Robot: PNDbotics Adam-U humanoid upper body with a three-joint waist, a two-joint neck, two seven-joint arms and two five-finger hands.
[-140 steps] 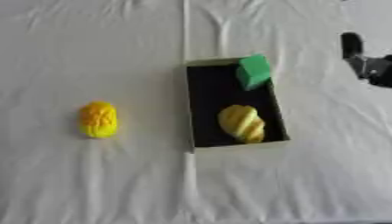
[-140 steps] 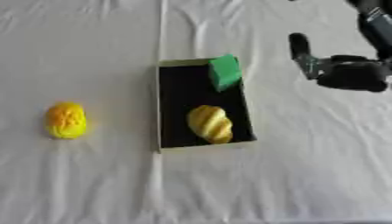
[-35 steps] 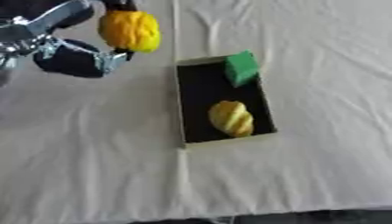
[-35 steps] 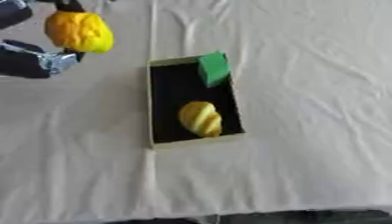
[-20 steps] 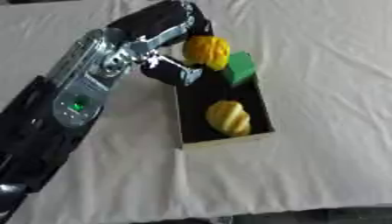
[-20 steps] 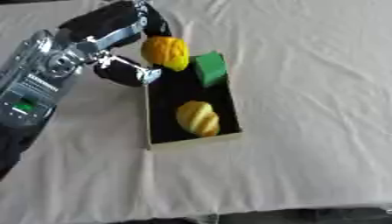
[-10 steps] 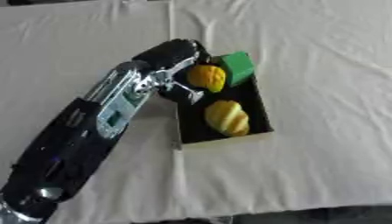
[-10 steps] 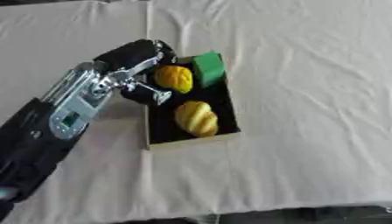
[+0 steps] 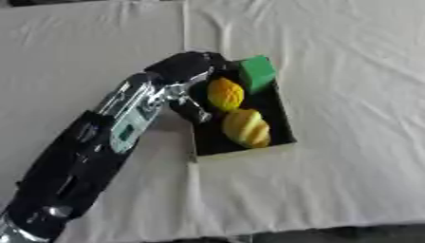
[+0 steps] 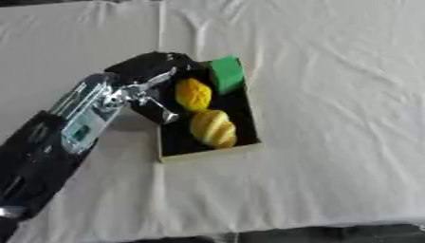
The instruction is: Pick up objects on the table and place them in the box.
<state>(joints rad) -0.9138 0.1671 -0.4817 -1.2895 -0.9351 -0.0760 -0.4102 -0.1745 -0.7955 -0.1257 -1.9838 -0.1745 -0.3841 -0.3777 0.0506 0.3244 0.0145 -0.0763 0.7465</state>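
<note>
A shallow box with a black floor and pale walls lies on the white cloth. Inside it are a green block at the far end, a yellow ridged object near the front, and an orange-yellow object between them. My left hand reaches over the box's left wall, right beside the orange-yellow object. Its fingers stretch straight along the wall, and the object lies on the box floor, touching or nearly touching the hand. My right hand shows in neither view.
My left arm crosses the cloth from the lower left up to the box. A fold line in the cloth runs away from the box toward the far edge. The table's front edge shows at the bottom.
My left hand has brought the orange-yellow object down into the box, between the green block and the yellow ridged object, and its fingers have straightened beside it.
</note>
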